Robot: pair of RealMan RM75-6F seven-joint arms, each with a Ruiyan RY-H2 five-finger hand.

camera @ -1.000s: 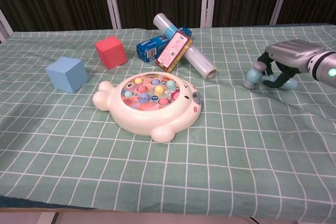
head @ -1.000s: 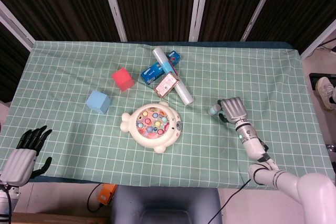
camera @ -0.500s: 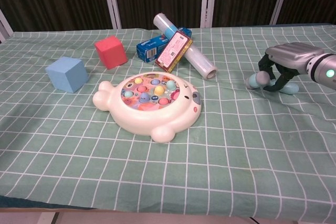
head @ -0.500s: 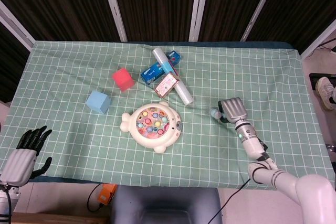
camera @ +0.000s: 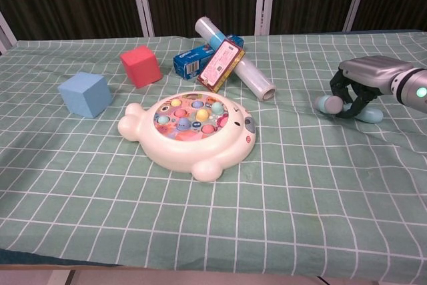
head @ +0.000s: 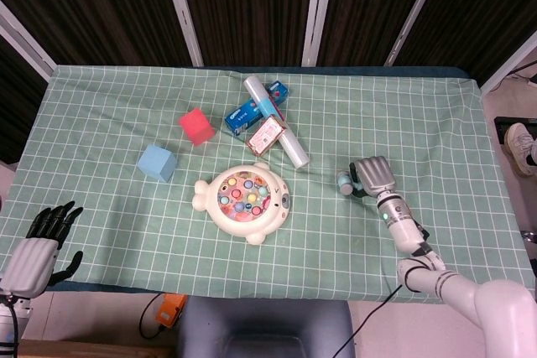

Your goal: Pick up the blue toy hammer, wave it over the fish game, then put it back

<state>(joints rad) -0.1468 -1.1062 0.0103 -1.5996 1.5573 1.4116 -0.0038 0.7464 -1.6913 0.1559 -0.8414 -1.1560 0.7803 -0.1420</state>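
One hammer (camera: 328, 103) lying on the counter (camera: 300, 198), right hand (camera: 365, 85) curled around it. One fish game (camera: 190, 127), two cubes, two boxes, one roll. Left hand (head: 38, 245) spread, grasping nothing.

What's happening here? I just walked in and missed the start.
The robot's right hand is curled around the blue toy hammer, low over the green checked tablecloth at the right. The fish game sits mid-table, well apart from the hammer. The left hand hangs open off the table's near left corner, holding nothing.
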